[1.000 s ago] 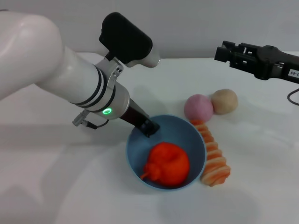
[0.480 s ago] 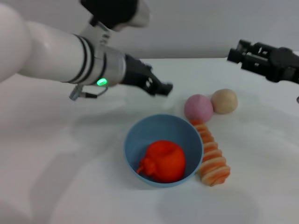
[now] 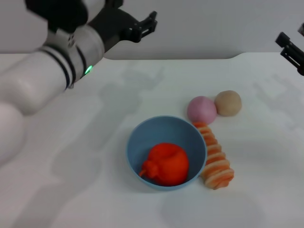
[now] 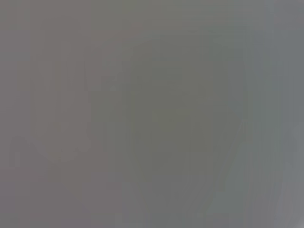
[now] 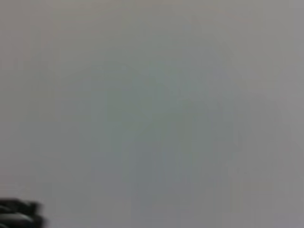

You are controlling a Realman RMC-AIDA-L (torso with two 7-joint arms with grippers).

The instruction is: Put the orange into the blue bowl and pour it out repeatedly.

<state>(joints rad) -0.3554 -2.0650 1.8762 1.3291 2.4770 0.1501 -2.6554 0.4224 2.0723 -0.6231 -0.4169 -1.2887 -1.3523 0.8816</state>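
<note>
Your orange [image 3: 167,164] is lying inside the blue bowl [image 3: 142,140], resting on the bowl's floor toward its near wall, with the small nub pointing to the robot's left. The bowl stands upright on the white worktop [image 3: 85,190], roughly in the middle of the head view. Just beside its right rim lies an orange-and-cream striped roll [image 3: 216,161], touching or almost touching the bowl, and beyond that roll sit a pink ball [image 3: 201,109] and a pale tan ball [image 3: 228,102], side by side and touching each other. Your left tool [image 3: 145,24] is raised high above the far left part of the worktop, well apart from the bowl; its dark fingers show a wide gap between them and they have hold of nothing. Your right tool [image 3: 290,50] is only partly visible at the far right edge of the head view, also raised and well away from the bowl, and you cannot tell how far apart its fingers stand. Both wrist views show only plain grey, apart from a dark blurred shape in the lower left corner of the right one.
</note>
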